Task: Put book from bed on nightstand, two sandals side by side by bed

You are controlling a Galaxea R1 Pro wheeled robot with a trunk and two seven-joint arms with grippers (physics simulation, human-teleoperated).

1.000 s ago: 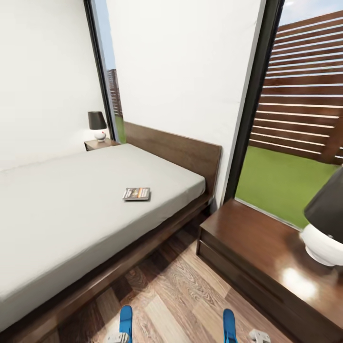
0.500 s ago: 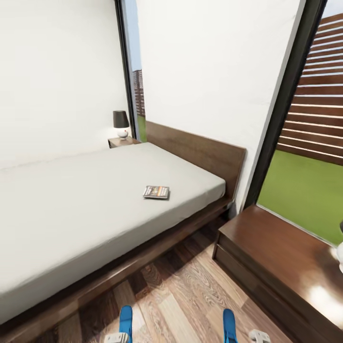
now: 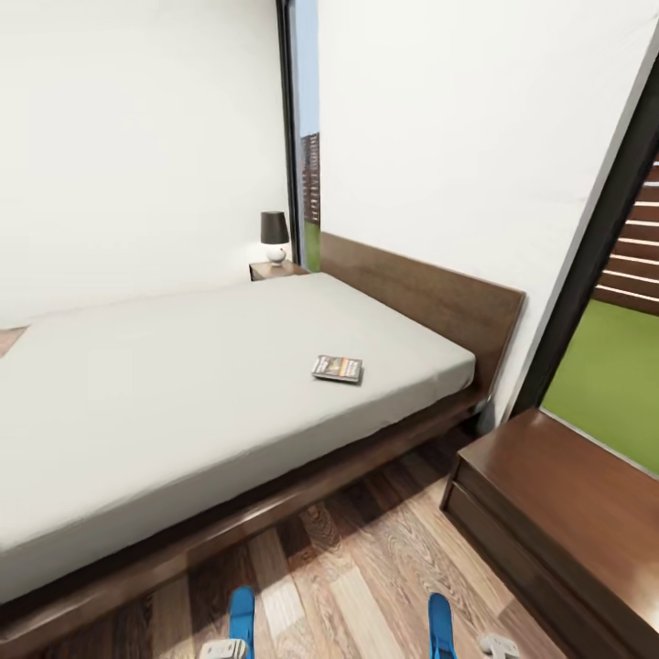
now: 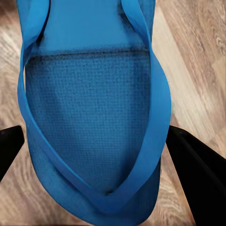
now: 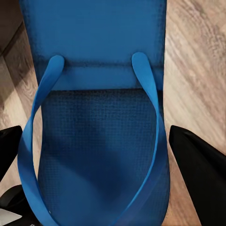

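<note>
Your left fingers (image 4: pixel 9 146) grip one blue sandal (image 4: pixel 94 117), and your right fingers (image 5: pixel 197 160) grip the other sandal (image 5: pixel 99 127). The book (image 3: pixel 337 369) lies on the bed (image 3: pixel 165 403), near the headboard (image 3: pixel 430 297).

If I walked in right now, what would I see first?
Probably the big bed, which takes up most of the room, with a small book lying on it near the headboard. Then two bright blue sandals low in the head view above the wood floor, one in each gripper.
</note>
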